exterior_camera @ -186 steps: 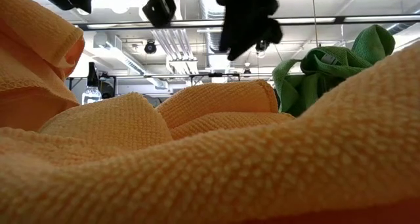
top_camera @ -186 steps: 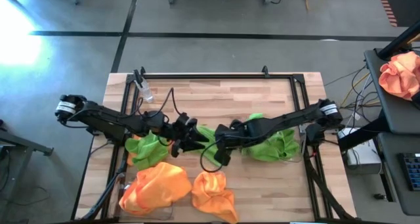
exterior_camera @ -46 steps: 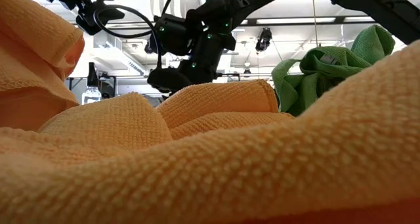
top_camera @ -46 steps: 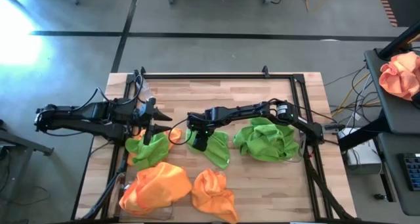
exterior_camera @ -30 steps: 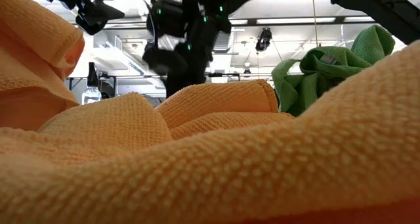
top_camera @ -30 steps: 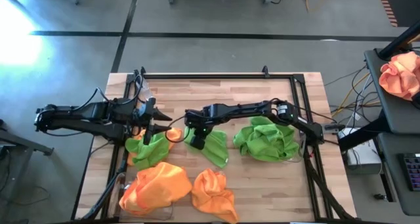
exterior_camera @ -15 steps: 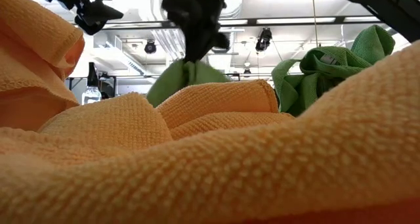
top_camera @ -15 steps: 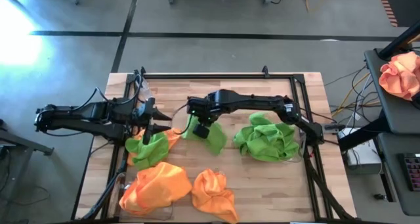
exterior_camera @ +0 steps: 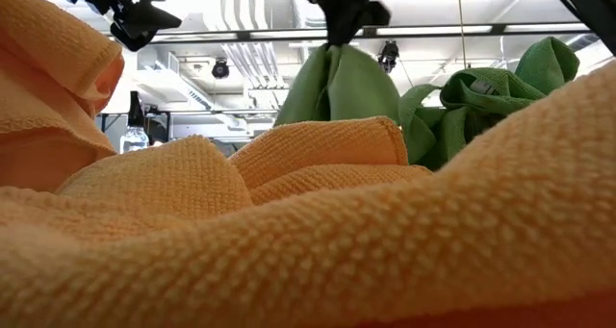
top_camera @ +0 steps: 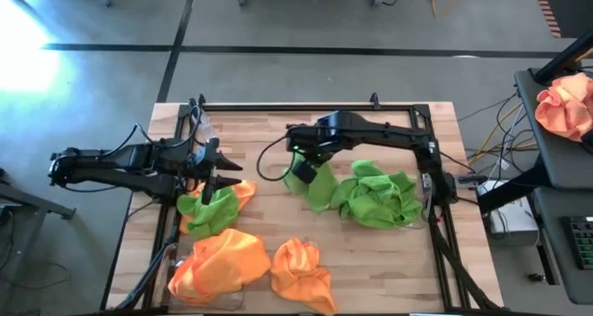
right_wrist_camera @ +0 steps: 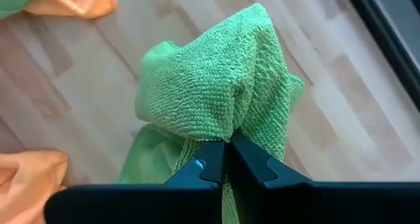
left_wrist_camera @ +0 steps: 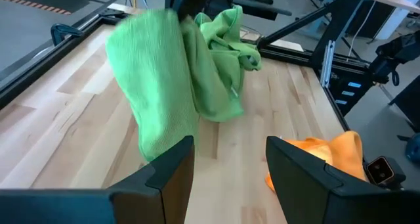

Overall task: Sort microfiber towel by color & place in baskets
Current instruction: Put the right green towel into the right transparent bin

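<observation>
My right gripper [top_camera: 299, 171] is shut on a lime green microfiber towel [top_camera: 321, 192] and holds it up over the middle of the table; the towel also shows in the low view [exterior_camera: 337, 83] and the left wrist view [left_wrist_camera: 164, 86]. A heap of green towels [top_camera: 375, 200] lies to its right. My left gripper [top_camera: 219, 174] stands open over the table's left part, above a green towel [top_camera: 208, 209] that lies on an orange one [top_camera: 243, 192]. Two orange towels [top_camera: 222, 260] [top_camera: 301, 274] lie near the front edge. The baskets are hidden from view. My right gripper pinches a bunched fold [right_wrist_camera: 226, 129] at the top of the green towel between its two fingers [right_wrist_camera: 210, 163]. The fingers come from above, pointing down. Several layers are gathered in the fold. The towel hangs slack below the fingers; its lower end is hidden.
A black frame [top_camera: 306, 106] runs along the table's far edge and sides. Bare wood [top_camera: 278, 131] lies at the far middle of the table. Off the table to the right, a peach cloth [top_camera: 565, 107] sits on a dark stand.
My right gripper has risen and gone toward the table's far edge, staying shut on the green towel. The towel, which lay spread on the table, has been lifted and now hangs bunched below the fingers.
</observation>
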You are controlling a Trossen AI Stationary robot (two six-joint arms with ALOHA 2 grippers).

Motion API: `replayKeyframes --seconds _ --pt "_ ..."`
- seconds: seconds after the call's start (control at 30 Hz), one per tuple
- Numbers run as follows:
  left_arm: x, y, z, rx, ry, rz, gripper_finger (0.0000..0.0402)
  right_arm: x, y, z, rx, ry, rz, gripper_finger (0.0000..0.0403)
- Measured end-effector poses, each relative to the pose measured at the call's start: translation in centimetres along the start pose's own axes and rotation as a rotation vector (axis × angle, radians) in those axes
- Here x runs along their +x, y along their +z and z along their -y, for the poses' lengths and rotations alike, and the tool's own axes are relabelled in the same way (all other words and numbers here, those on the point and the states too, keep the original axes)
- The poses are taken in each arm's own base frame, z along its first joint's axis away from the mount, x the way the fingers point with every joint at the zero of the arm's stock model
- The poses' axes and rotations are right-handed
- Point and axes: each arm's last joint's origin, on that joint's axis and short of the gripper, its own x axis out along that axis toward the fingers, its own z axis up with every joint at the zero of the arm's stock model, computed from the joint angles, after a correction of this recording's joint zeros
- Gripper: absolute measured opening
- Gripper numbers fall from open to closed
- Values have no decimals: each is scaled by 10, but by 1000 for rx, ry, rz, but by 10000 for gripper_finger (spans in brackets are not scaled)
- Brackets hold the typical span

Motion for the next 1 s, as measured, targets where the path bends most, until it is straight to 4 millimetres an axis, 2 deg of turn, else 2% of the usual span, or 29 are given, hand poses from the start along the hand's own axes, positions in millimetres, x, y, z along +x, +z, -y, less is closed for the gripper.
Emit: replayKeyframes --seconds 0.27,0.53,0.73,1.0 --pt "1 0 0 4 2 -3 174 -44 -14 17 76 9 72 9" --pt "1 0 0 -5 3 -6 174 -77 -26 30 85 62 134 9" --pt "2 0 0 -27 3 0 174 -86 -41 35 66 71 123 9" --pt "5 5 1 -62 -5 37 174 -82 -90 43 77 87 -17 9"
